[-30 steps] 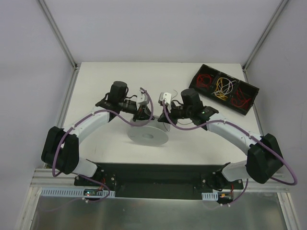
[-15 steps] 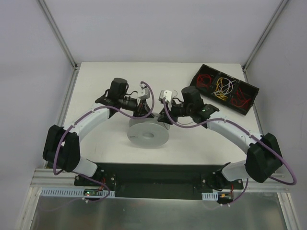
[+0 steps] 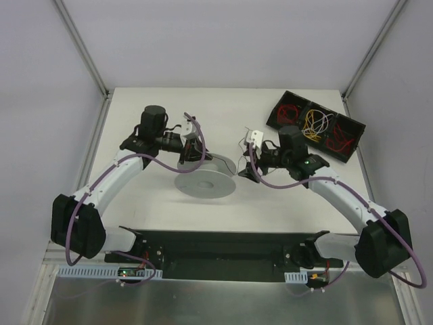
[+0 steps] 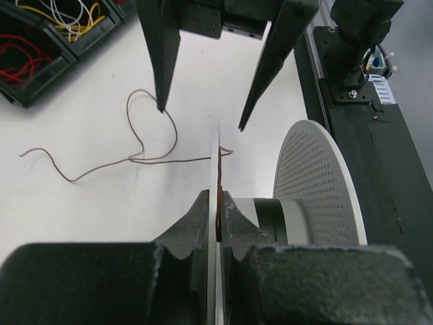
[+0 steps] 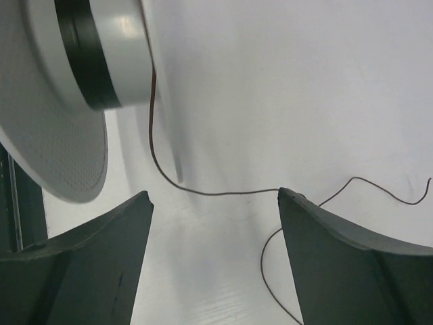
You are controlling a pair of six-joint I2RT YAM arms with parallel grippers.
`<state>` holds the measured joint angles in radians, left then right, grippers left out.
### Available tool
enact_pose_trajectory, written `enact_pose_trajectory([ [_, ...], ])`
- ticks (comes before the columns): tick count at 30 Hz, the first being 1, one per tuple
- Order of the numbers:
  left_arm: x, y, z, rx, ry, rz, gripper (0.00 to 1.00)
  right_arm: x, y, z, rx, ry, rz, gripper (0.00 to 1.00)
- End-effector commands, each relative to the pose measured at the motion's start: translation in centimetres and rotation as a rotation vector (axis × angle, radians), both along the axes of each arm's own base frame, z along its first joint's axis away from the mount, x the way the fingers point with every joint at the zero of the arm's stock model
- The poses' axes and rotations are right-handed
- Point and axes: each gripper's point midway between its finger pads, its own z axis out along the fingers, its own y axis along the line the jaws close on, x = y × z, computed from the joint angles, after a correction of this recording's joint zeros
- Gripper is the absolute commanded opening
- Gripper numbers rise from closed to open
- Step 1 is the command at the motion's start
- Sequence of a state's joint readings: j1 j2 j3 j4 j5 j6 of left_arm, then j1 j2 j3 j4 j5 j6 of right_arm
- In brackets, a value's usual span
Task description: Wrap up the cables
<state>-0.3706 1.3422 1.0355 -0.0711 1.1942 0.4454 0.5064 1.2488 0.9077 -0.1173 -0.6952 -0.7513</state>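
A thin dark-brown cable runs from the grey spool's flange out over the white table in a loop. In the right wrist view the cable comes down from the spool's hub. It passes between the fingertips of my right gripper, which is open and holds nothing. My left gripper is shut on the spool's thin flange, with a bit of cable pinched against it. From above, the left gripper is at the spool's back edge. The right gripper hangs just right of the spool.
A black tray with three compartments of red and yellow wires stands at the back right. The tray also shows in the left wrist view. The black base plate runs along the table's near edge.
My right gripper has opened, let go of the cable and drawn back to the right. My left arm has risen, and the spool has shifted with it.
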Motion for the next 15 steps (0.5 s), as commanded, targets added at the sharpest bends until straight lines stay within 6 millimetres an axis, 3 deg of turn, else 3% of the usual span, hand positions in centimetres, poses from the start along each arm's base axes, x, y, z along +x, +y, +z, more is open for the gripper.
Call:
enact_pose_trajectory([
  [1, -1.4, 0.4, 5.2, -0.099, -0.160, -0.087, 0.00, -1.5, -0.3, -0.6, -0.012, -0.108, 0.117, 0.78],
  [7, -1.2, 0.4, 6.7, -0.113, -0.208, -0.087, 0.00, -1.5, 0.5, -1.5, 0.014, -0.185, 0.191, 0.79],
  [15, -1.1, 0.7, 8.4, -0.127, -0.240, -0.080, 0.00, 0.9, 2.7, -3.0, 0.067, -0.335, 0.174, 0.79],
])
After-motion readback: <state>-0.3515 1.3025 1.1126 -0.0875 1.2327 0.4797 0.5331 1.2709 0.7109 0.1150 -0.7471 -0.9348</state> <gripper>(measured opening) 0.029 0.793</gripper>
